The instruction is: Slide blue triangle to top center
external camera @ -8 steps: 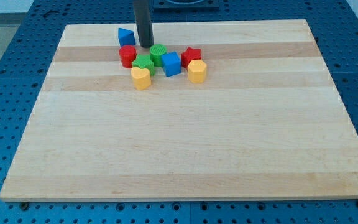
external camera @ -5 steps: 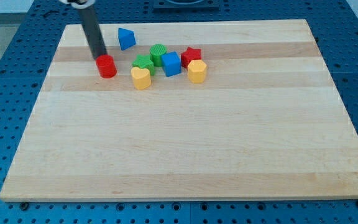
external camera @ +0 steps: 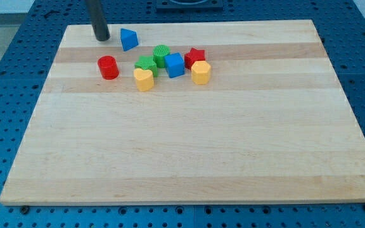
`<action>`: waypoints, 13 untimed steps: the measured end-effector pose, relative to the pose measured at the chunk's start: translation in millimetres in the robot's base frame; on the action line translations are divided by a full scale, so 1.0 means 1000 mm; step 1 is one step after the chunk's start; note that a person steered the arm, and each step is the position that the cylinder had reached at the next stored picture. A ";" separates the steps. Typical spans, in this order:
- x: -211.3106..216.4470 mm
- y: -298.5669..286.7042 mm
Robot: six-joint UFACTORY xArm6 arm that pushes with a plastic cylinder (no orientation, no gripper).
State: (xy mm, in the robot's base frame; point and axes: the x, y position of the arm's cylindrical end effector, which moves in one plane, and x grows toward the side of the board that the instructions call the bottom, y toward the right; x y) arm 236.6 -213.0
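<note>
The blue triangle (external camera: 128, 39) lies near the board's top edge, left of centre. My tip (external camera: 101, 38) rests on the board just to the triangle's left, a small gap apart. The dark rod rises out of the view's top.
A red cylinder (external camera: 108, 66) stands alone below my tip. To its right is a cluster: a yellow heart (external camera: 144, 79), a green block (external camera: 147, 63), a green cylinder (external camera: 161, 54), a blue cube (external camera: 175, 64), a red star (external camera: 196, 56) and a yellow block (external camera: 200, 72). The wooden board (external camera: 189, 145) lies on a blue perforated table.
My tip went left, pushing the red cylinder out of the cluster, then moved up to the blue triangle's left. The triangle stayed where it was.
</note>
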 end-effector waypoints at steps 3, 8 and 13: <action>0.021 -0.001; -0.021 0.108; 0.003 0.128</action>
State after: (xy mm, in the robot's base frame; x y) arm 239.3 -85.3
